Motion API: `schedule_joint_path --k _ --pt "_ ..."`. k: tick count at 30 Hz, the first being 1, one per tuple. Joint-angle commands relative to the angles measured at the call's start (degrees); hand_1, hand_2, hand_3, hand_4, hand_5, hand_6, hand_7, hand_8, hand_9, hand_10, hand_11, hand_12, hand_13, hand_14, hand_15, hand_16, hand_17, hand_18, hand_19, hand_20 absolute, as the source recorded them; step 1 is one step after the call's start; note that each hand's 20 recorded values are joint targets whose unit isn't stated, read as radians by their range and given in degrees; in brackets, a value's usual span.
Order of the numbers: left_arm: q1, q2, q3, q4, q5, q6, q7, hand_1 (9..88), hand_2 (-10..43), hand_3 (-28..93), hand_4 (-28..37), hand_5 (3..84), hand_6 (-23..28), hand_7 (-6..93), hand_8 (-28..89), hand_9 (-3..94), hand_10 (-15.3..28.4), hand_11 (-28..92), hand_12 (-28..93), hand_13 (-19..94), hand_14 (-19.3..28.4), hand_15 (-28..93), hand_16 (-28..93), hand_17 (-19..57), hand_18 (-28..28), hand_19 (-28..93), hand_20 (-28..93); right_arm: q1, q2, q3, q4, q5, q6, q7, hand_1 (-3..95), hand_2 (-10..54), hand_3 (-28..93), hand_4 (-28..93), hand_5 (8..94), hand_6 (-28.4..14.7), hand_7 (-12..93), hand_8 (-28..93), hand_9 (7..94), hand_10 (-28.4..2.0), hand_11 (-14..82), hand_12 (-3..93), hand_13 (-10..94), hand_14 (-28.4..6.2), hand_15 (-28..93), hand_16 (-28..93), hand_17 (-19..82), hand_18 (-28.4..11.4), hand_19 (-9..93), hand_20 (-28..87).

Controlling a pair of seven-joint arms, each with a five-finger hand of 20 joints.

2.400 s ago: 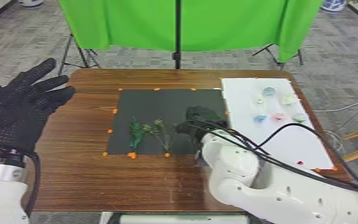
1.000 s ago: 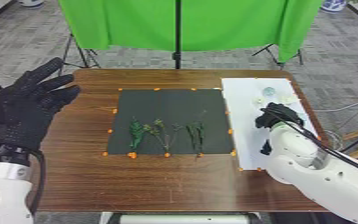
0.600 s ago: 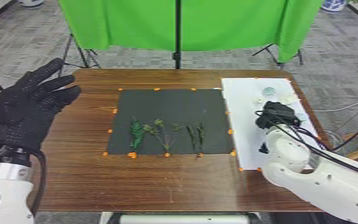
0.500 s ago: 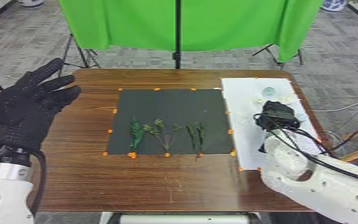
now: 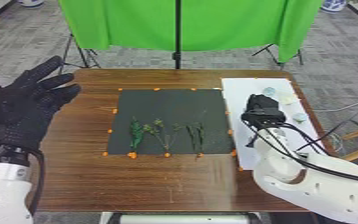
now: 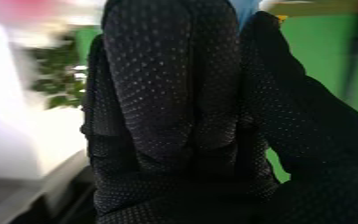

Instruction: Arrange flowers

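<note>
Over the white sheet (image 5: 246, 162) is my right hand (image 5: 262, 106), fingers roughly level. In the right wrist view, the thumb and fingers of my right hand (image 6: 171, 90) close on a light blue flower (image 6: 246, 9) at their tips. A blurred pink flower (image 6: 24, 7) is farther off there. A pale blue flower (image 5: 269, 91), a whitish flower (image 5: 289, 99) and another blue flower (image 5: 300, 117) lie on the sheet. Green stems (image 5: 136, 134), branching sprigs (image 5: 162, 135) and slender leaves (image 5: 197, 135) lie on the black mat (image 5: 171, 105). My left hand (image 5: 24, 112) is open left of the mat.
The brown table (image 5: 180, 185) carries mat and sheet side by side, with orange tape (image 5: 132, 155) along their edges. Cables hang over my right forearm. A green backdrop (image 5: 131, 25) stands behind the table on stands.
My right hand left the slender leaves on the mat, crossed to the white sheet, and lately shifted slightly left and toward the far side. My left hand has stayed nearly still.
</note>
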Motion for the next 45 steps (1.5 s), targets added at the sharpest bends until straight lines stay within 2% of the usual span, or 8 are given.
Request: schedule_joint_path --k 1,8,16,21,23,31,37,45 --pt "-2.05 0.99 0.05 0.14 0.28 -0.65 -1.17 21.5 8.2 78 -25.9 36.8 9.7 14.4 -9 33.8 20.9 32 12 26 28.4 61 -12 -5.2 26.1 63 26 9.38 -13.67 -1.53 -3.73 7.91 -1.35 -9.42 52.5 -9.5 74 -28 87.7 0.7 17 5 93.7 -7.7 31.5 17.5 94 -4.5 42 23 45 -19.0 92 -5" --pt "-2.97 2.90 -0.41 -0.01 -0.05 -0.44 -0.58 21.3 8.2 78 -26.1 36.4 9.4 14.5 -9 33.6 19.8 33 12 26 28.1 62 -12 -4.8 26.0 63 26 12.27 -22.21 -2.85 -1.62 17.71 -4.63 -12.94 51.7 -9.5 76 -28 87.9 0.4 17 5 93.7 -7.6 32.6 17.2 94 -4.7 43 23 44 -19.4 92 -4" --pt "-7.29 5.09 1.06 1.30 -0.74 -0.89 1.53 21.3 8.2 78 -26.4 36.1 9.0 14.3 -9 33.4 19.1 34 12 27 27.1 63 -13 -4.0 25.6 64 26 15.95 -30.87 -6.65 3.51 23.04 -6.06 -13.17 52.0 -9.5 76 -28 87.7 -0.1 16 5 93.7 -7.7 31.7 18.5 93 -5.1 43 24 42 -19.6 92 -2" --pt "-7.51 7.47 -0.21 0.69 -0.74 -0.07 1.62 21.2 8.2 78 -26.2 36.2 9.3 14.0 -9 33.0 19.3 33 11 26 27.2 63 -13 -3.9 25.5 65 25 21.29 -34.95 -11.89 4.63 26.58 -5.08 -11.93 52.8 -9.5 73 -28 87.0 0.6 16 5 93.7 -7.8 31.9 18.5 92 -5.2 46 24 40 -19.3 92 0" --pt "-7.35 8.11 -0.35 0.52 -1.04 0.52 2.53 21.3 8.2 78 -26.2 36.4 9.5 13.6 -9 33.0 20.0 32 11 26 27.8 62 -13 -4.2 25.4 65 25 24.08 -36.64 -14.70 5.23 27.26 -3.58 -11.44 52.8 -9.5 72 -28 86.9 0.9 16 4 93.7 -7.7 33.6 16.9 91 -5.1 47 23 40 -19.3 92 1" --pt "-10.01 9.96 1.79 1.01 -1.36 0.84 2.50 21.4 8.3 78 -26.1 36.4 9.7 12.7 -8 32.6 19.4 30 12 26 26.3 61 -13 -3.6 24.8 65 24 27.69 -40.40 -18.54 6.87 29.07 -1.69 -10.27 53.3 -9.5 71 -28 86.5 1.5 15 3 93.7 -7.8 35.6 15.9 90 -5.6 49 23 38 -19.4 92 3" --pt "-12.90 9.76 3.66 1.53 -1.11 1.23 1.19 21.3 8.4 77 -25.7 36.1 9.5 12.2 -8 32.4 18.9 29 12 26 25.6 61 -14 -3.3 24.2 66 22 26.43 -40.53 -18.03 8.46 28.50 -4.26 -9.73 54.2 -9.5 69 -28 85.8 1.7 15 2 93.7 -8.0 35.9 15.8 89 -5.8 51 23 37 -19.3 91 5" --pt "-13.91 9.62 5.50 2.18 -1.52 0.62 1.72 21.4 8.3 78 -25.7 36.7 9.9 12.6 -8 33.2 20.7 29 13 25 28.0 60 -12 -4.3 25.0 66 20 23.75 -40.36 -16.73 9.30 26.99 -6.52 -8.62 51.3 -9.5 67 -28 85.0 3.0 15 2 93.7 -7.4 37.1 16.1 89 -5.2 52 22 37 -19.0 91 6"
